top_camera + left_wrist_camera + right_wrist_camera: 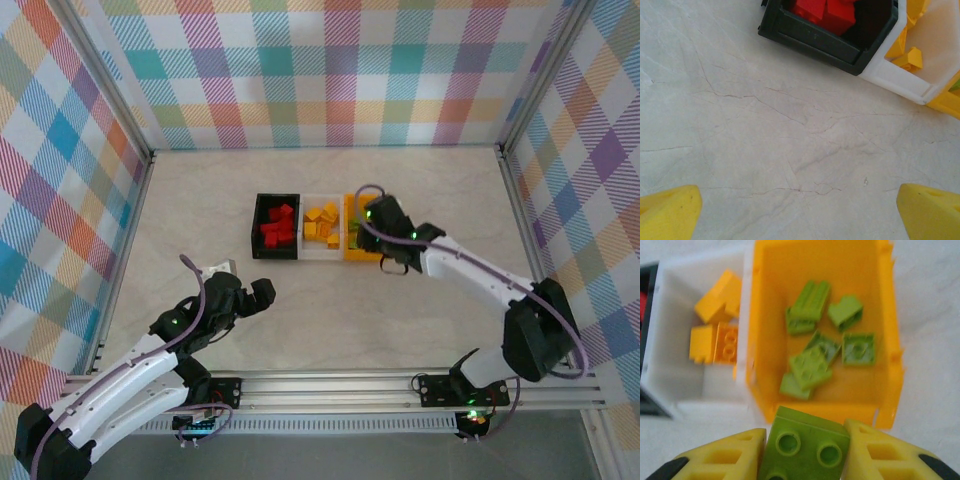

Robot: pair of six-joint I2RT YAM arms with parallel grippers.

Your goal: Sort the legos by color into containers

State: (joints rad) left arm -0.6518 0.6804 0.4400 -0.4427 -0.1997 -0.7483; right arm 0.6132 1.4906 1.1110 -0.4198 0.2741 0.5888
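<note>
Three containers stand in a row mid-table: a black bin (256,226) with red legos (278,225), a white bin (321,254) with orange-yellow legos (322,222), and an orange-yellow bin (765,315) with several light green legos (810,365). My right gripper (807,452) is shut on a light green lego (807,442), studs facing the camera, just in front of the orange-yellow bin's near wall. My left gripper (800,210) hangs open over bare table, its yellow fingers (667,210) far apart, short of the black bin (815,37).
Plaid walls and aluminium frame rails enclose the table (400,310). A small white part is mounted on the left arm's wrist. Bare marble-patterned table spreads in front of and behind the bins.
</note>
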